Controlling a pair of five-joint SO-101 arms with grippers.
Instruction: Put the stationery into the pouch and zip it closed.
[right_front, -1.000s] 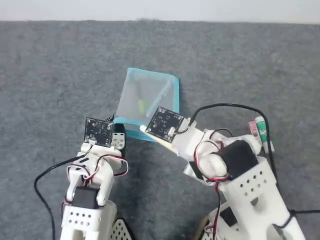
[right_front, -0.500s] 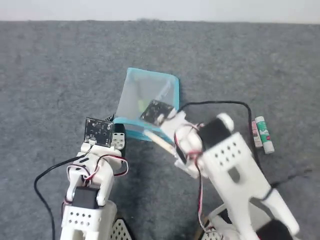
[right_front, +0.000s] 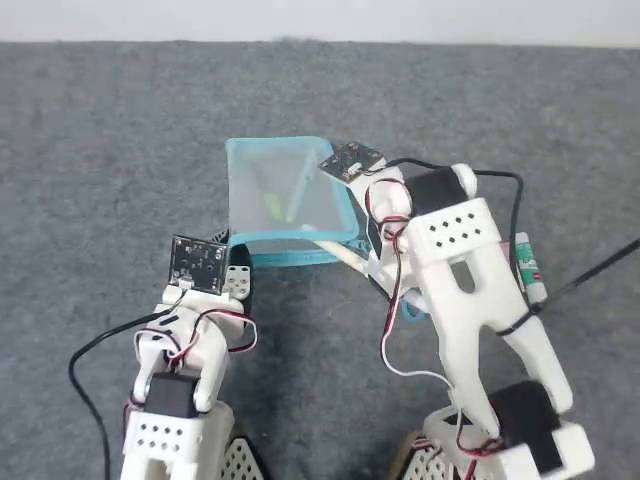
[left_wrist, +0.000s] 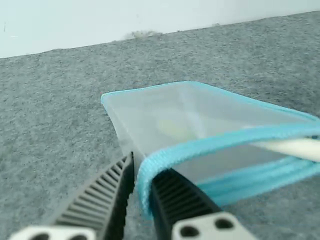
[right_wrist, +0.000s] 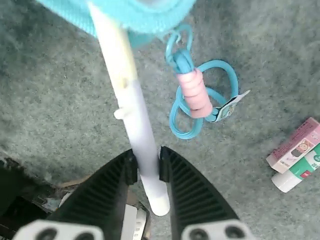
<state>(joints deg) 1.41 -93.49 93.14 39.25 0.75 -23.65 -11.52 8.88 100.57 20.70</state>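
Observation:
The translucent pouch (right_front: 285, 200) with teal trim is held up off the grey table, mouth toward the arms. My left gripper (left_wrist: 142, 187) is shut on the teal mouth edge (left_wrist: 210, 145) of the pouch. My right gripper (right_wrist: 146, 167) is shut on a white pen (right_wrist: 130, 105), whose far end goes into the pouch mouth (right_wrist: 130, 12). In the high view the pen (right_front: 345, 255) pokes out under the pouch's right corner. A yellow-green item (right_front: 272, 205) lies inside the pouch. A teal zip cord with a pink bead (right_wrist: 192, 90) hangs from the mouth.
A green-and-white glue stick (right_wrist: 300, 170) and a pink eraser (right_wrist: 295, 145) lie together on the grey felt to the right of the right arm; the glue stick (right_front: 530, 268) shows beside that arm. A white wall runs along the table's far edge.
The right arm has swung forward and stretched out, pushing the pen into the pouch. The pouch has turned and risen, its mouth spread wide. The left arm has kept still.

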